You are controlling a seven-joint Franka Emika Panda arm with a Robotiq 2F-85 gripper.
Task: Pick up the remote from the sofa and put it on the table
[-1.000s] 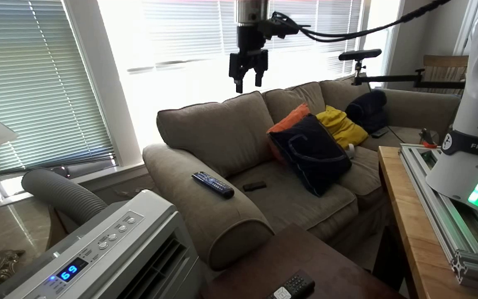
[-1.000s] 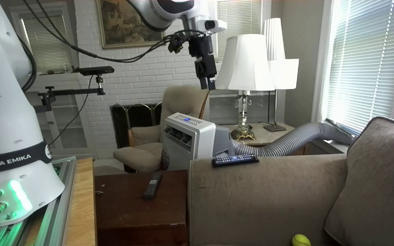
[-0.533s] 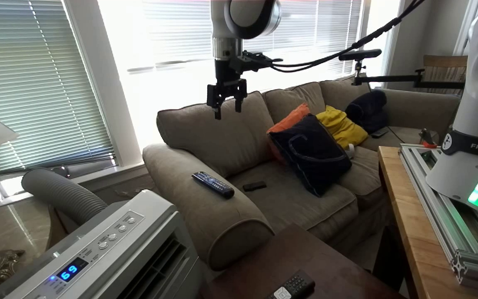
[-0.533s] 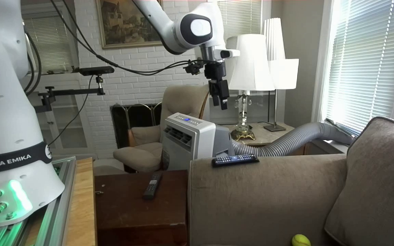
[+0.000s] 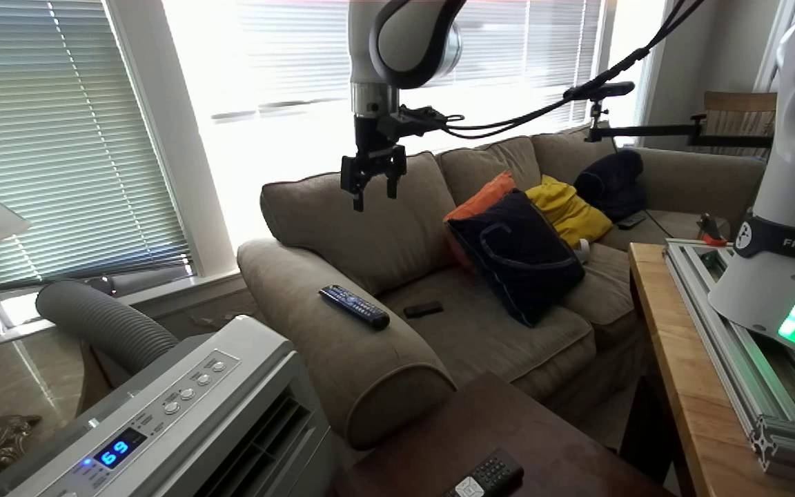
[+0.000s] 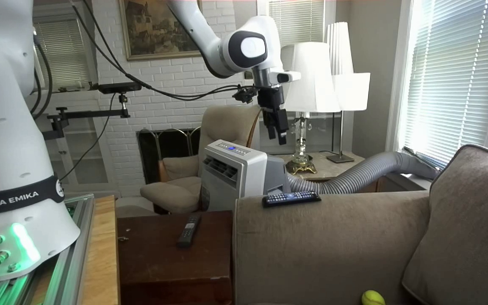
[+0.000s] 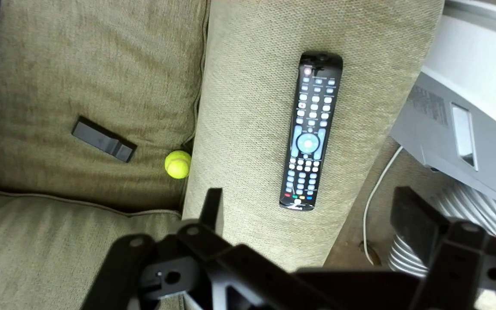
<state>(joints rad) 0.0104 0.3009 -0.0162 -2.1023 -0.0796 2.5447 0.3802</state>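
Observation:
The remote, long and black with pale buttons, lies on the rolled arm of the sofa. It shows in both exterior views (image 5: 354, 306) (image 6: 291, 198) and in the wrist view (image 7: 311, 133). The taupe sofa (image 5: 287, 276) also shows in an exterior view (image 6: 333, 237). The dark brown table (image 5: 549, 442) stands beside that arm, also seen in an exterior view (image 6: 163, 262). My gripper (image 5: 375, 199) points down, open and empty, in the air above the sofa arm; it also shows in an exterior view (image 6: 278, 139). In the wrist view its fingers (image 7: 308, 198) are wide apart, with the remote lying beyond them.
Another dark remote (image 6: 189, 231) lies on the table. A small dark gadget (image 7: 101, 138) and a tennis ball (image 7: 178, 164) lie on the seat. A white-grey air conditioner (image 5: 183, 414) with a grey hose (image 6: 362, 173) stands beside the arm. Navy (image 5: 515, 255) and other pillows lie farther along.
My gripper has come down toward the sofa arm and shifted sideways, mostly in the earlier half second, then lowered a little more. It stays open. The remote has not moved.

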